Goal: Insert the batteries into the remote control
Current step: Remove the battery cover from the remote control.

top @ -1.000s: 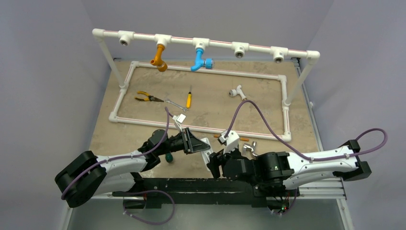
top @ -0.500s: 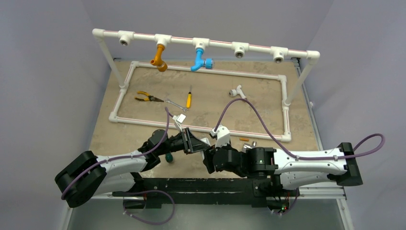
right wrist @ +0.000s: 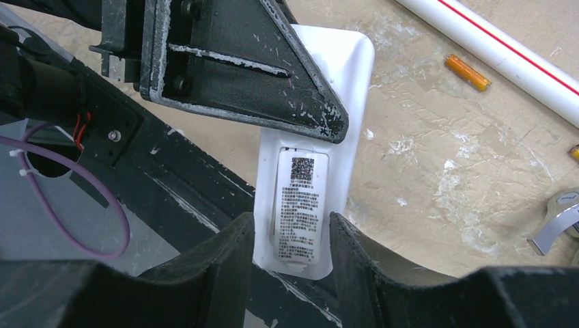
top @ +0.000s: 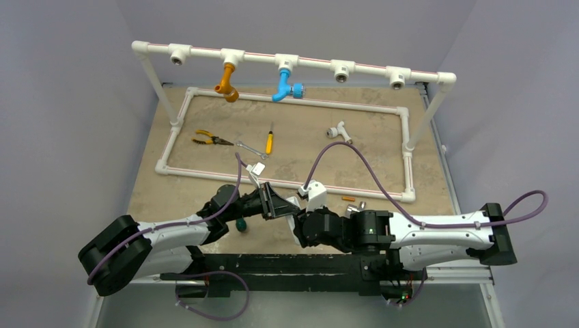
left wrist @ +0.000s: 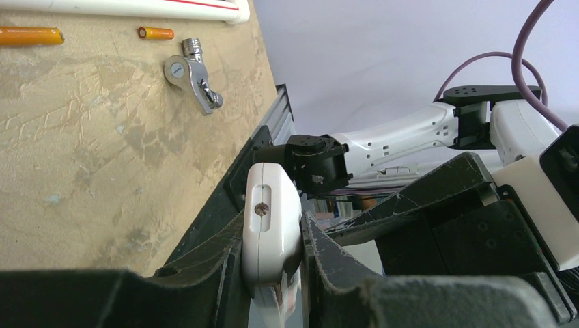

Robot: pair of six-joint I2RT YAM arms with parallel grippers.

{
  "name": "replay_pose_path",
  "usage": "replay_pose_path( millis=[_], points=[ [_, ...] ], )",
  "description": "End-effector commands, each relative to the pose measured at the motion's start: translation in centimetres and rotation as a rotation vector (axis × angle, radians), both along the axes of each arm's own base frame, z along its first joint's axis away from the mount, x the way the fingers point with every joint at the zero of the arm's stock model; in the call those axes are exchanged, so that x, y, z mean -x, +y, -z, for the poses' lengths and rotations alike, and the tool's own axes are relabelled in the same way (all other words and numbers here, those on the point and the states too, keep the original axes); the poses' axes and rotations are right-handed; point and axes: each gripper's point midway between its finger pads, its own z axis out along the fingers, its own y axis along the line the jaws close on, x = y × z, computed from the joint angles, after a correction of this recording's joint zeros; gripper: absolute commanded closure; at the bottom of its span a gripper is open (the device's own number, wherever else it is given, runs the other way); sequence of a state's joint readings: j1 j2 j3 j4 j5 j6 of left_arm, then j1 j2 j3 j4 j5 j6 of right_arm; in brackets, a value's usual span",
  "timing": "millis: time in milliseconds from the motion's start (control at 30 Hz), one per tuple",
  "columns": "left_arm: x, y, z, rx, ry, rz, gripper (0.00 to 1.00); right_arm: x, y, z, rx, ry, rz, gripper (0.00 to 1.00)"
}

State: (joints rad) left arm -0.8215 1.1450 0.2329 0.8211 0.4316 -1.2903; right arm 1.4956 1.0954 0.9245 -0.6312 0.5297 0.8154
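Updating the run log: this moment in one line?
left gripper: shut on remote control | right gripper: grip unclear | batteries: on table

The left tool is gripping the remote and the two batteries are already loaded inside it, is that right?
No. The left tool does grip the remote, but the two batteries lie on the table beside the white pipe, not inside it; the left wrist view shows this.

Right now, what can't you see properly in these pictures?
Front of remote: turned away in both wrist views.
Far end of remote: right wrist view, left gripper covers it.
One battery: cut by right wrist view's edge.
Print on label: right wrist view, too small.
Whether right gripper touches remote: right wrist view, unclear.
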Motion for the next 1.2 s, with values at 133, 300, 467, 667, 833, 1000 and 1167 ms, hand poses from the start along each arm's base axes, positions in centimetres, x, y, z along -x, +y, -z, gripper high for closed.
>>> replay_pose_path(
  millis=[133,300,467,667,833,1000,1167],
  points=[
    [0.0,-0.4,-2.4,0.061,-0.057,0.009,1.00,-0.4,0.0,0.7,0.034,-0.005,0.018,0.62],
    [0.0,-0.4,-2.4,0.061,-0.058,0.008,1.00,-0.4,-0.2,1.1,0.062,-0.005,0.019,0.67],
    [0.0,-0.3,-2.2,0.056,-0.054,0.007,1.00,-0.5,-0.4,0.9,0.065,-0.010,0.021,0.72],
    [-0.3,-0.3,-1.9,0.045,-0.045,-0.007,1.00,0.4,0.5,-0.3,-0.002,-0.007,-0.066,0.75],
    [-0.4,-0.2,-1.6,0.036,-0.039,-0.015,1.00,0.5,0.7,-1.1,-0.014,-0.015,-0.086,0.75],
    [-0.3,0.2,-0.4,0.005,-0.015,-0.030,1.00,-0.4,0.0,-2.2,-0.056,-0.035,-0.052,0.75],
    [0.0,1.1,1.1,-0.041,0.005,-0.050,1.00,-2.6,-1.9,-2.2,-0.073,-0.035,0.027,0.75]
  ],
)
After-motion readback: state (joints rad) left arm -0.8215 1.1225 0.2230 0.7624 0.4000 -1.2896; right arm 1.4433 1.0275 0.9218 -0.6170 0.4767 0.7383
